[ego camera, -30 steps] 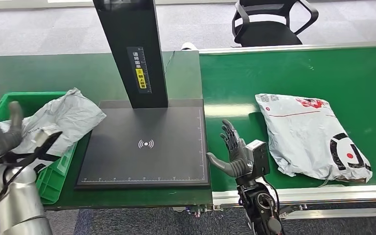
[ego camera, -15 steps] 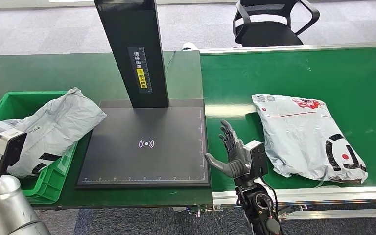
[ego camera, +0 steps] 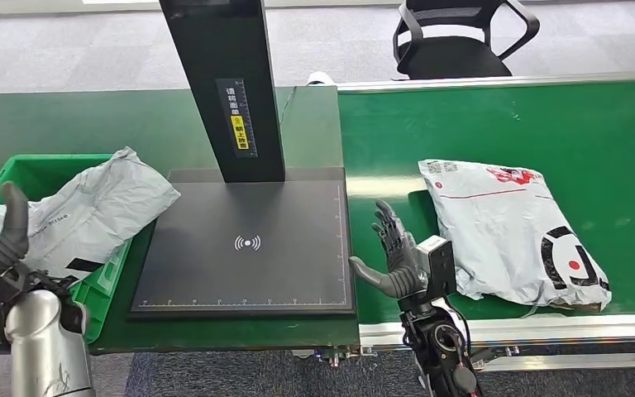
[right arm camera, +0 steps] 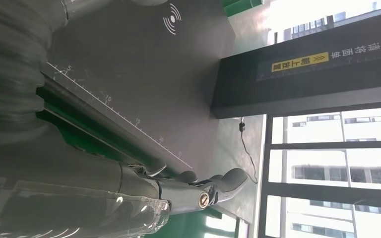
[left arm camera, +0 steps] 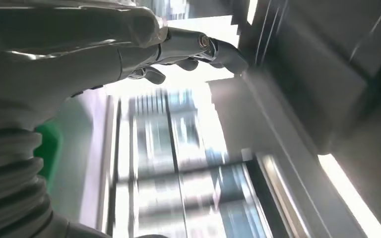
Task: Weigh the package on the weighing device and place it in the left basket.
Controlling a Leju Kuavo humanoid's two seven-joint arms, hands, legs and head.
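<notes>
On the green conveyor belt to our right lies a grey package, flat, with red and black printing on its upper face, well apart from the black weighing device that sits on the green table beside the belt. Our right hand hangs between the device's platform and that package, just off the platform's right edge, touching neither; its fingers are spread and upright with the thumb stuck out toward the platform, and it holds nothing. The right wrist view shows the same released fingers over the platform's ruled edge and the black post with its yellow label. At the left, the green basket holds a second grey package, which drapes over the basket's rim toward the device. Our left hand is raised at the basket's near side, fingers apart and empty, as its wrist view confirms. A black office chair stands on the floor beyond the belt.
</notes>
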